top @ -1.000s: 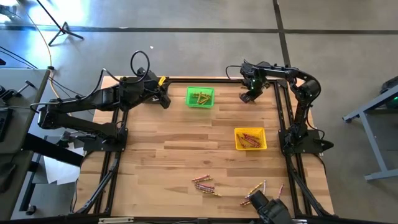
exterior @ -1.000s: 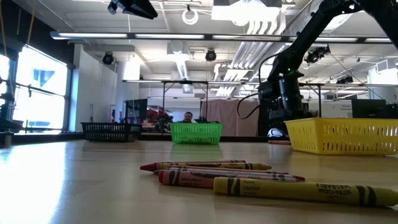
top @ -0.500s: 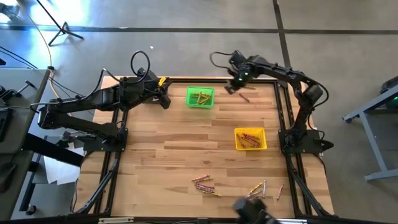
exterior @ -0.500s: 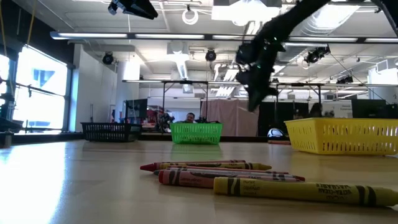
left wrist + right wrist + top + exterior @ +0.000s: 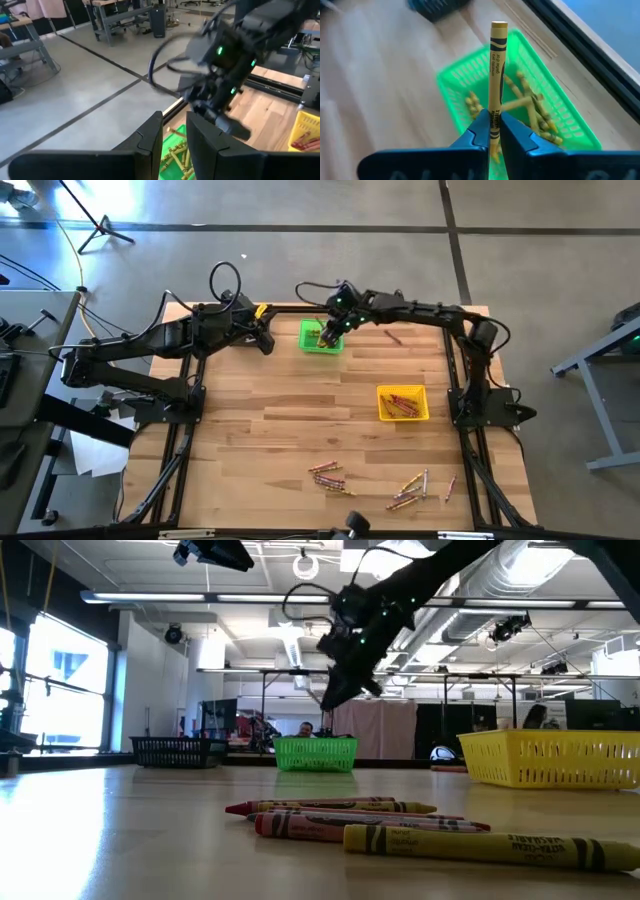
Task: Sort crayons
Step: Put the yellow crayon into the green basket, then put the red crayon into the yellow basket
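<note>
The crayons point(image 5: 330, 477) mostly lie loose near the front edge of the table point(image 5: 260, 430), with some sorted in the green bin point(image 5: 321, 336) and the yellow bin point(image 5: 402, 403). The right arm has swung from the table's far right corner a second ago across to the green bin, so its gripper point(image 5: 330, 335) now hangs just above it. Its fingers pinch a yellow-gold crayon point(image 5: 495, 75), pointing out over the olive ones already inside; a drop looks imminent. The left gripper point(image 5: 262, 340) waits beside the green bin as before, its fingers point(image 5: 150, 137) only a narrow gap apart, holding nothing.
</note>
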### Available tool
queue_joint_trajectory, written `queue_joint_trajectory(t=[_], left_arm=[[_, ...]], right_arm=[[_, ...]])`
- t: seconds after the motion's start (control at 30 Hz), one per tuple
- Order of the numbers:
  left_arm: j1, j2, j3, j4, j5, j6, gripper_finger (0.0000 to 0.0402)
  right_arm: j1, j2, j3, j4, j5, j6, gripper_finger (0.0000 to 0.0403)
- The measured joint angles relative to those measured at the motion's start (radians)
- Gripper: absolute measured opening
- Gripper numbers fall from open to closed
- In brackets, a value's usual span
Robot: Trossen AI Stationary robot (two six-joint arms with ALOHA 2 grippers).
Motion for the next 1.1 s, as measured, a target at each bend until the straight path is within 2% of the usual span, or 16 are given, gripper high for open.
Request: queue_joint_trajectory(t=[0.2,0.5,0.63,0.73,0.83,1.1], left_arm=[[0.000,0.000,0.000,-0.002,0.040,-0.002,0.0072],[0.000,0.000,0.000,-0.037,0.054,-0.041,0.0072],[0.000,0.000,0.000,-0.088,0.054,-0.078,0.0072],[0.000,0.000,0.000,-0.123,0.054,-0.102,0.0072],[0.000,0.000,0.000,-0.130,0.055,-0.106,0.0072],[-0.002,0.000,0.000,-0.122,0.057,-0.131,0.0072]], right_arm=[[-0.001,0.026,0.000,0.001,0.034,0.022,0.0028],[-0.001,0.017,0.000,-0.046,0.013,0.019,0.0101],[-0.014,-0.018,0.000,-0.236,0.053,0.007,0.0112],[-0.049,-0.045,0.000,-0.402,0.144,0.003,0.0113],[-0.100,-0.049,0.000,-0.524,0.151,0.027,0.0113],[-0.262,-0.049,-0.037,-0.610,0.151,0.041,0.0113]])
